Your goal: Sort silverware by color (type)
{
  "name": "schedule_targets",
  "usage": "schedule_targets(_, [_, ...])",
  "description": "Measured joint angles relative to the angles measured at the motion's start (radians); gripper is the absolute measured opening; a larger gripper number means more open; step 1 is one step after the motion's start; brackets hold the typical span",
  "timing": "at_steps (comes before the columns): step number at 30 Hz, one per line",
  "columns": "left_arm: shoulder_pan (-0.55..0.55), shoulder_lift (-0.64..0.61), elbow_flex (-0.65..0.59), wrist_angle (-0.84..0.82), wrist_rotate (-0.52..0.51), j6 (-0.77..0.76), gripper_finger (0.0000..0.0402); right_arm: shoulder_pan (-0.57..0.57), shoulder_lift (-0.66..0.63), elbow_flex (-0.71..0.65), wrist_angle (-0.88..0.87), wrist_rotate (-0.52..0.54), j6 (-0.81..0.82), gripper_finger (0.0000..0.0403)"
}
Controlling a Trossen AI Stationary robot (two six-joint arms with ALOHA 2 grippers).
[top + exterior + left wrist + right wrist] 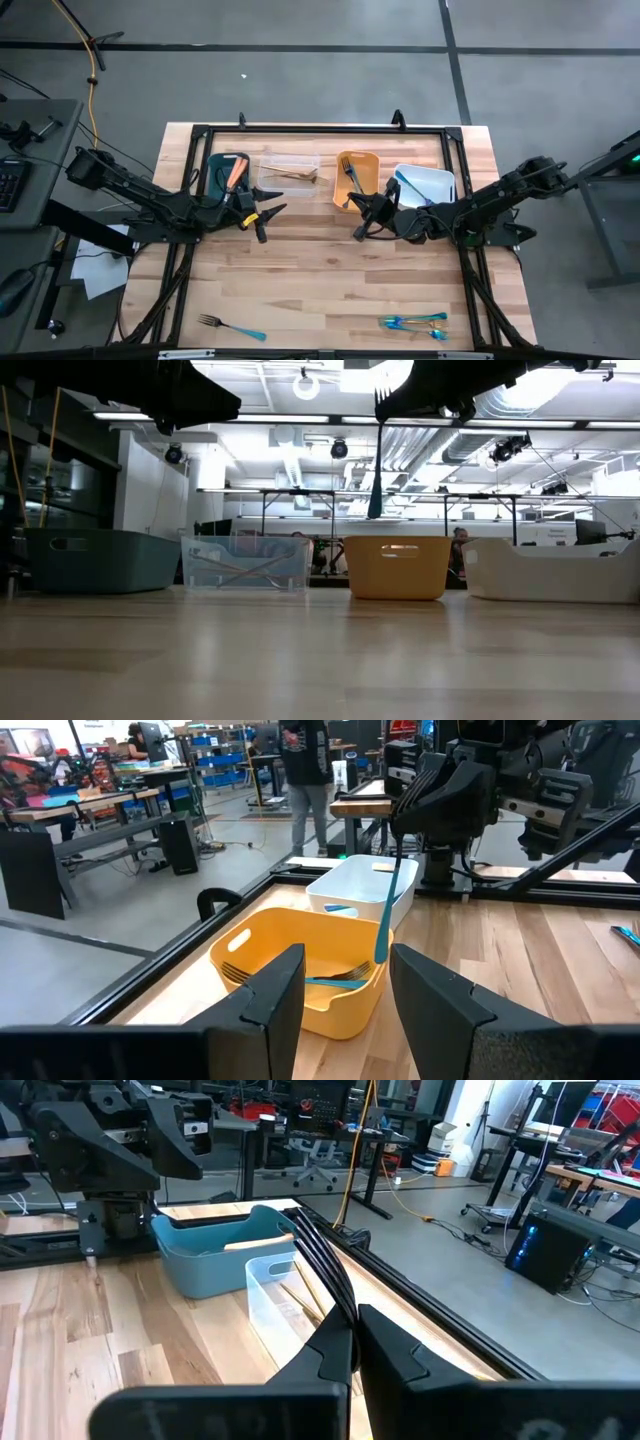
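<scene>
above the yellow bin (357, 160), right tool (360, 206) grips a teal-handled fork (386, 915).

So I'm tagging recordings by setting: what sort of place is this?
Probably a robotics lab or workshop: a wooden table fenced by a black frame, workbenches and shelving behind, exposed ceiling ducts, and computer gear on the bare concrete floor.
</scene>
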Motion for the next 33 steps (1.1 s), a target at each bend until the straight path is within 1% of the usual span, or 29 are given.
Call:
schedule_targets(17, [0.0, 0.0, 0.0, 0.0, 0.0, 0.0, 0.014, 0.0, 0.0, 0.0, 0.002, -0.002, 0.001, 0.0])
schedule_targets(21, [0.0, 0.0, 0.0, 0.0, 0.0, 0.0, 0.014, 0.0, 0.0, 0.003, 0.07, -0.027, -0.002, 0.0])
schedule_targets(25, [0.0, 0.0, 0.0, 0.0, 0.0, -0.008, 0.014, -0.021, 0.0, 0.072, 0.054, -0.027, -0.057, 0.0])
schedule_targets(27, [0.0, 0.0, 0.0, 0.0, 0.0, -0.008, 0.014, -0.044, 0.0, 0.14, -0.033, -0.027, -0.07, 0.0])
schedule_targets(28, [0.0, 0.0, 0.0, 0.0, 0.0, -0.008, 0.014, -0.06, 0.0, 0.189, -0.117, -0.029, -0.068, 0.0])
schedule_targets(30, [0.0, 0.0, 0.0, 0.0, 0.0, -0.008, 0.014, -0.099, 0.0, 0.301, -0.338, -0.052, -0.025, 0.0])
schedule_targets(33, [0.0, 0.0, 0.0, 0.0, 0.0, -0.008, 0.014, -0.189, 0.026, 0.483, -0.692, -0.161, 0.106, 0.0])
